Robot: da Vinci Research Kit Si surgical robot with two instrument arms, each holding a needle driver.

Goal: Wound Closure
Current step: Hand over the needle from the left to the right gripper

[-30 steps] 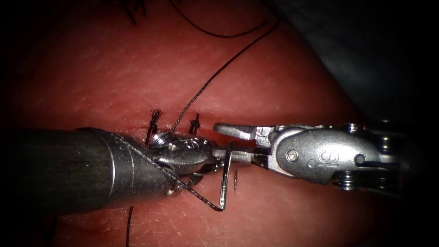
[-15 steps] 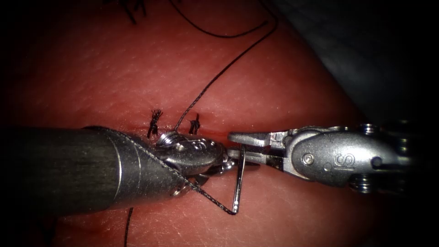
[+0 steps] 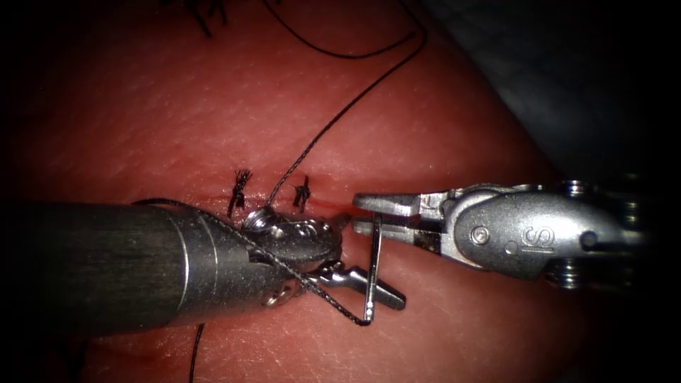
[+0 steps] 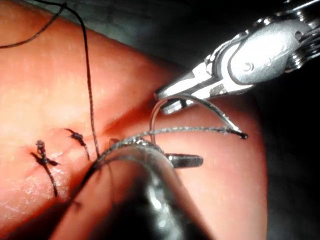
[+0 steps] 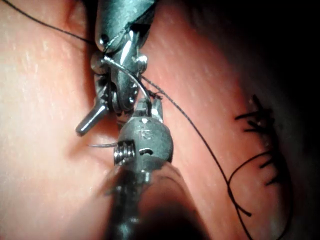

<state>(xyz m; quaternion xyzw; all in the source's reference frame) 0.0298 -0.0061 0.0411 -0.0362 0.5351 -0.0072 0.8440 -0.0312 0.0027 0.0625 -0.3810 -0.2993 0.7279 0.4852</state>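
- Your right tool (image 3: 365, 213) has its jaws clamped on the needle (image 3: 372, 266), gripping near the middle of its curve.
- Needle is out of the tissue (image 3: 177, 120), hanging below the right jaws; its thread end sits low.
- Your left tool (image 3: 355, 262) has its jaws apart, holding nothing, 1 jaw lying just beside the needle.
- Thread (image 3: 340, 113) runs from the needle's tail across the left tool, up past 2 knots (image 3: 240, 186).

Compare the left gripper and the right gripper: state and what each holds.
The left gripper is open and holds nothing; the right gripper is shut on the needle, gripping it near the middle of its curve. The needle hangs clear of the tissue, the thread trailing from one end. Both are metal needle drivers.
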